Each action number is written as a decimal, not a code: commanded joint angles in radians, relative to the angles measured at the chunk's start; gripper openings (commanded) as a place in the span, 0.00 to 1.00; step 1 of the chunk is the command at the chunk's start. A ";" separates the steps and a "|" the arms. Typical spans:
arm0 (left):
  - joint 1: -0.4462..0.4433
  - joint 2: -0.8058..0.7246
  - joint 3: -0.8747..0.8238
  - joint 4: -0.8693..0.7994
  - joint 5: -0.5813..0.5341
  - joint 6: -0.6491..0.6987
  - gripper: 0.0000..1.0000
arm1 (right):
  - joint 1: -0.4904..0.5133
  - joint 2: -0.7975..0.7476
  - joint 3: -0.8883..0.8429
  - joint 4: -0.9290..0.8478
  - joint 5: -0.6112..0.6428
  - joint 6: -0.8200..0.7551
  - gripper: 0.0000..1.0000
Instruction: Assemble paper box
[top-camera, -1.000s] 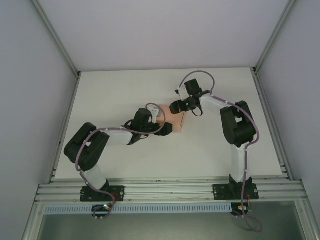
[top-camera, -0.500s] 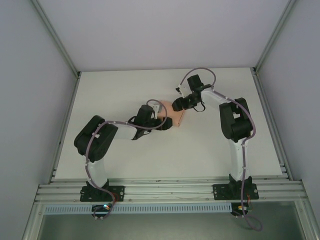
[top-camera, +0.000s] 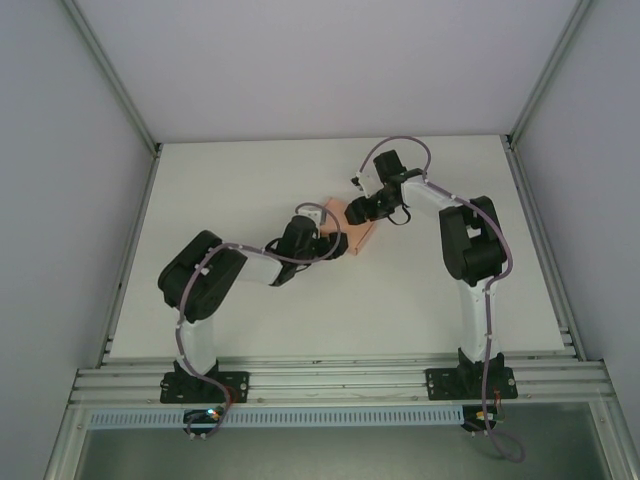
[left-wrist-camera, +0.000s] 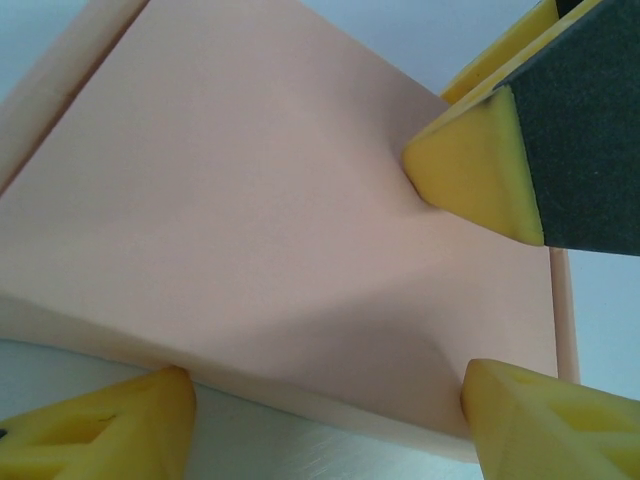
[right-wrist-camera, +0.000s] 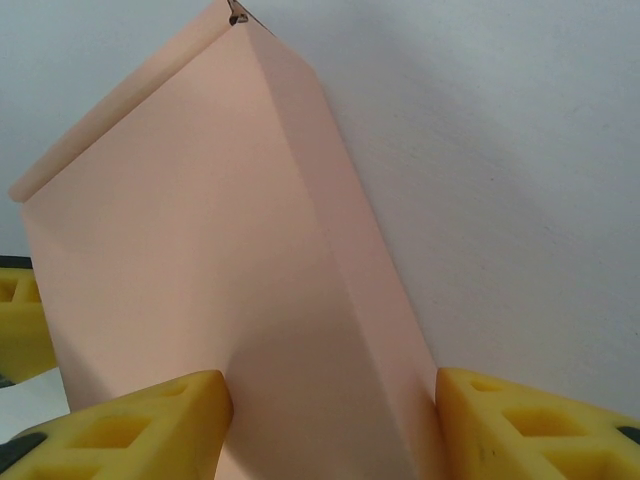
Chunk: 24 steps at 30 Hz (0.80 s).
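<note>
**A:** Salmon-pink paper box (right-wrist-camera: 200, 230), small and rectangular, broad face up. Sits on the worktop (top-camera: 240, 180), near its middle.

**B:** At the box's near-left side?

**A:** There, the left claw (left-wrist-camera: 320, 400). Straddles the box's near edge with yellow fingers (left-wrist-camera: 100, 435) parted, one near the right end, the other about midway along. Touching or just beside: cannot tell. Grasping or released: cannot tell either.

**B:** And the far-right side?

**A:** There, the right claw (right-wrist-camera: 335, 400), jaws apart. Presses one fingertip (left-wrist-camera: 470, 185) onto the box's top face, denting the card a little; holds the other by the side wall. Clenched on the box or only pushing: cannot tell.

**B:** Further out from the box?

**A:** White worktop all round; an aluminium rail (top-camera: 340, 378) well apart on the near side.
</note>
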 joint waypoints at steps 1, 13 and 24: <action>-0.067 -0.004 -0.008 0.084 0.054 0.012 0.71 | 0.102 -0.010 -0.027 -0.101 -0.096 -0.008 0.61; -0.116 -0.144 -0.130 0.061 -0.096 0.050 1.00 | 0.060 -0.080 -0.017 0.013 0.102 0.009 1.00; -0.126 -0.560 -0.180 -0.405 -0.363 0.146 1.00 | 0.011 -0.362 -0.174 0.255 0.384 0.042 1.00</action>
